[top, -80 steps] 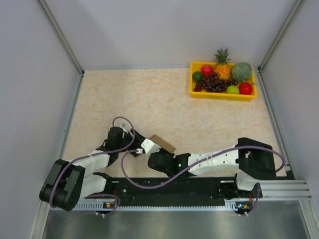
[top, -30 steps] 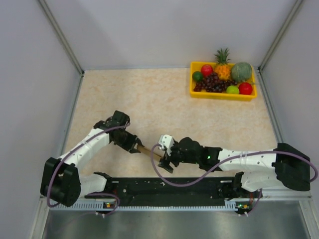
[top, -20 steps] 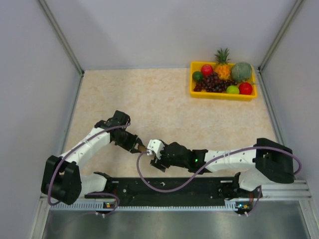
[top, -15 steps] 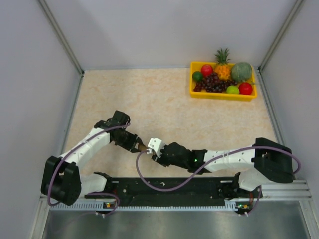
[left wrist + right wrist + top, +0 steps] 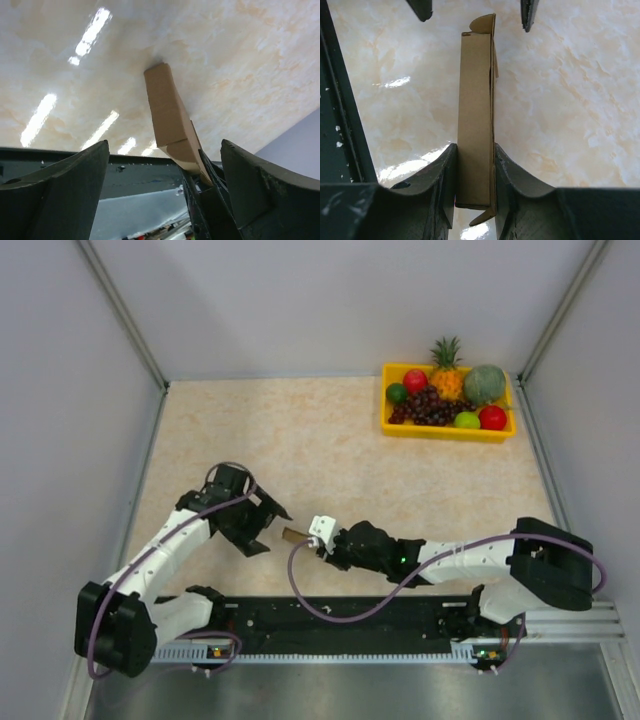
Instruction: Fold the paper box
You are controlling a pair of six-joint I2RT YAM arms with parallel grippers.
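**Box body formed, end flaps waiting**

The right gripper is clamping the paper box across its narrow sides. It is holding the box low by the near edge of the counter, left of the middle. Whether the box is touching the surface cannot be told. The left gripper is hovering with its fingers spread wide, one on each side of the box's free end and touching nothing.

The cardboard is already showing as a slim closed sleeve rather than a flat sheet, so the main folding looks done. A rounded tab is sticking out at the free end and another at the gripped end, so tucking the ends appears to be what is left. The fruit tray is sitting in the far right corner, well apart.
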